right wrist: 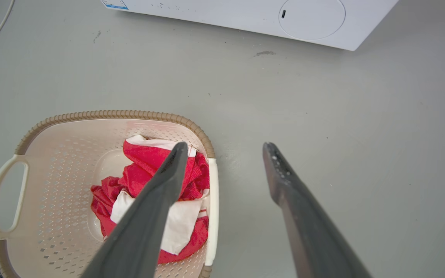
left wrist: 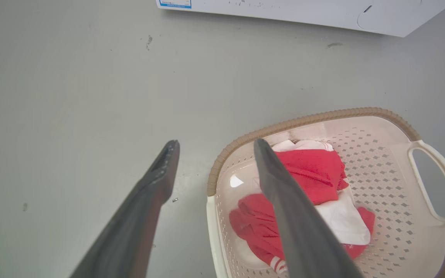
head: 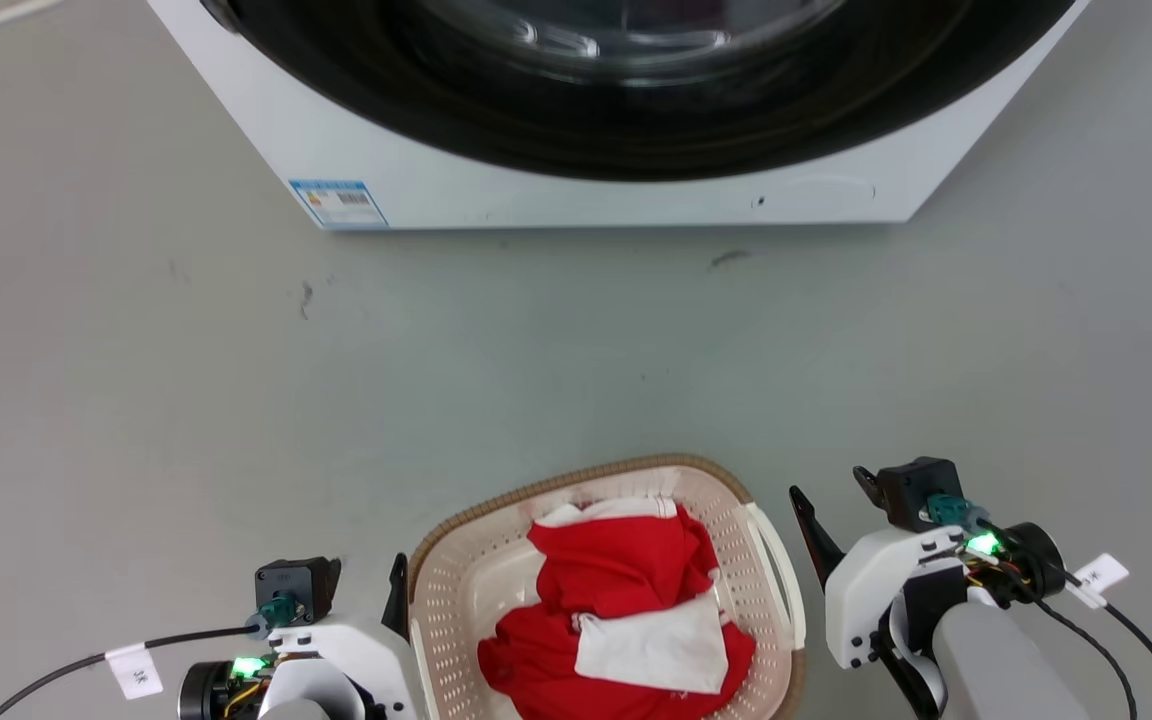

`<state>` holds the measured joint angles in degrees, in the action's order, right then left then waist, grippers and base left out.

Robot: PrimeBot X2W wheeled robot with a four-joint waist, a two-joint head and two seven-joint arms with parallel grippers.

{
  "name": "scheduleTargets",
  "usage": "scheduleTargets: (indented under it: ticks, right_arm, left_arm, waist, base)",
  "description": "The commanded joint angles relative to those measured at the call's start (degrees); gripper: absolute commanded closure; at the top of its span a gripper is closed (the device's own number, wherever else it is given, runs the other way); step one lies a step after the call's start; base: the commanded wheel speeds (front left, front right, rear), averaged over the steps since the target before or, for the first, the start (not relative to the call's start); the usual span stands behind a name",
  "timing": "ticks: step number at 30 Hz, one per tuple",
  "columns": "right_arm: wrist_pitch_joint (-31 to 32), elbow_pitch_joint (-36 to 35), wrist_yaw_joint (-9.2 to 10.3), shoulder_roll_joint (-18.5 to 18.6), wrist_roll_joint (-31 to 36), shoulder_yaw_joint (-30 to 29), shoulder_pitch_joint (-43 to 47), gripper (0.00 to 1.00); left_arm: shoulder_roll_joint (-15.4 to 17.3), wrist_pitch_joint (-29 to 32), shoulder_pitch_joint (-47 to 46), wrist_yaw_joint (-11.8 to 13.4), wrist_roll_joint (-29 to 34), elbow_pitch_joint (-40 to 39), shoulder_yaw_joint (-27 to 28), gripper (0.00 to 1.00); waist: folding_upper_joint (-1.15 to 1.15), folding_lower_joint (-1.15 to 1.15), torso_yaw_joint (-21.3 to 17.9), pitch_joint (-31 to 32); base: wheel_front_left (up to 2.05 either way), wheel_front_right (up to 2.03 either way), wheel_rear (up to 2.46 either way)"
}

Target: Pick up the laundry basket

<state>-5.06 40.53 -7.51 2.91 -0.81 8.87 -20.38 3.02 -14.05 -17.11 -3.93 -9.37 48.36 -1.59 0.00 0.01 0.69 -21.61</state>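
Left gripper (left wrist: 214, 146) is spread wide and holds nothing, with one dark finger over the grey floor (head: 236, 400) and the other over the inside of the laundry basket (head: 576, 478). Right gripper (right wrist: 225, 148) is just as wide and empty, lined up over the opposite side. The basket sits on the floor between them, with red-and-white clothes (head: 626, 600) inside and a white washing machine (head: 536, 190) beyond.

One basket (head: 466, 590), one washer (head: 556, 195), two claws (left wrist: 216, 142) (right wrist: 226, 143)

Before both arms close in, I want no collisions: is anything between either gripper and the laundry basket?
Nothing visible. The left gripper and right gripper, both open, flank the laundry basket; the clothes lie inside it.
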Motion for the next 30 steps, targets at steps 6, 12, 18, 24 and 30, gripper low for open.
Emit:
scheduleTargets:
  ticks: [6, 12, 18, 24, 30]
  right_arm:
    - [1.0, 10.1, 0.04, -0.1, -2.1, 2.4, -6.3, 0.00]
    - [3.3, 17.2, 0.04, -0.1, -5.4, 6.4, -10.9, 0.00]
    - [5.0, 21.6, 0.04, -0.1, -9.3, 11.2, -15.6, 0.00]
    - [6.3, 24.6, 0.04, -0.1, -12.6, 15.4, -19.5, 0.00]
    - [7.2, 27.2, 0.03, -0.1, -14.2, 18.8, -22.8, 0.00]
  left_arm:
    - [0.2, 1.4, -4.3, -1.0, -2.0, 9.3, 0.5, 0.00]
    - [0.1, 2.2, -7.6, -1.2, -3.5, 16.1, 0.8, 0.00]
    - [0.1, 3.0, -11.5, -1.2, -4.9, 20.8, 1.1, 0.00]
    - [0.3, 3.6, -14.3, -0.9, -6.0, 23.2, 1.3, 0.00]
    - [0.3, 3.4, -16.2, -1.2, -6.7, 24.3, 1.1, 0.00]
  waist:
    - [0.00, -0.01, -1.0, -5.5]
    - [0.00, -0.01, -1.5, -9.0]
    - [0.00, -0.01, -1.9, -13.1]
    - [0.00, -0.01, -1.8, -16.9]
    - [0.00, -0.01, -1.5, -20.5]
  base:
    - [0.00, 0.00, 0.00]
    - [0.00, 0.00, 0.00]
    - [0.00, 0.00, 0.00]
    - [0.00, 0.00, 0.00]
    - [0.00, 0.00, 0.00]
